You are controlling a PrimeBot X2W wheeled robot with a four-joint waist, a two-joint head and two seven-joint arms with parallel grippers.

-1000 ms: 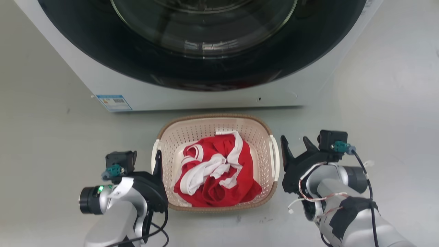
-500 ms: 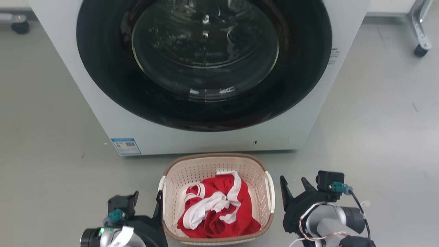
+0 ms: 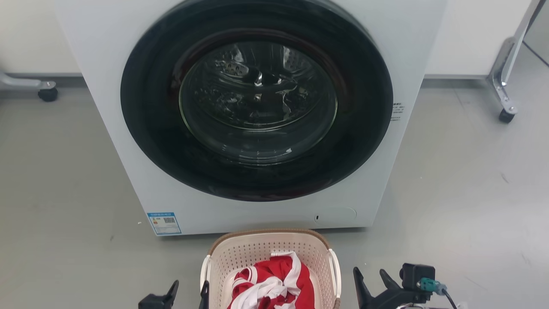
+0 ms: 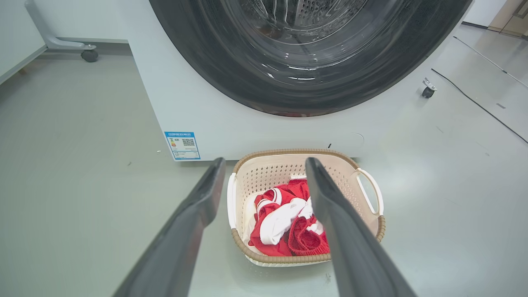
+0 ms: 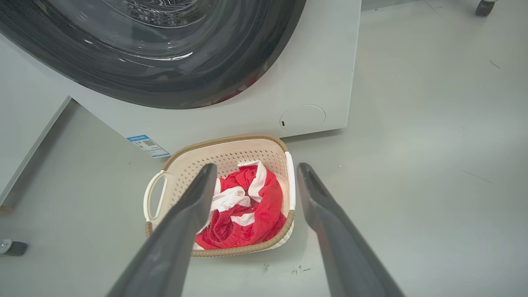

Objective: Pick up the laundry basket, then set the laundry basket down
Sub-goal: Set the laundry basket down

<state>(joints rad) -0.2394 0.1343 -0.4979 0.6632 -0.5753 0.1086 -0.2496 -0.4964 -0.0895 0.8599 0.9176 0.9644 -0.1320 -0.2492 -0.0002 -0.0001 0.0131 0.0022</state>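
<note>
Your left gripper (image 4: 265, 163) holds its two long dark fingers wide apart, clamped on nothing, and your right gripper (image 5: 256, 166) is spread the same way, also empty. Between them the cream-beige perforated plastic laundry basket (image 3: 266, 234), rounded-rectangular with a brown woven-look rim, sits on the grey floor (image 3: 64, 193) just in front of the white front-loading washing machine (image 3: 107, 86). A crumpled red and white garment (image 4: 284, 222) lies inside it. In the head view, the left gripper's fingertips stand just beside the basket's left white handle (image 3: 206, 264).
</note>
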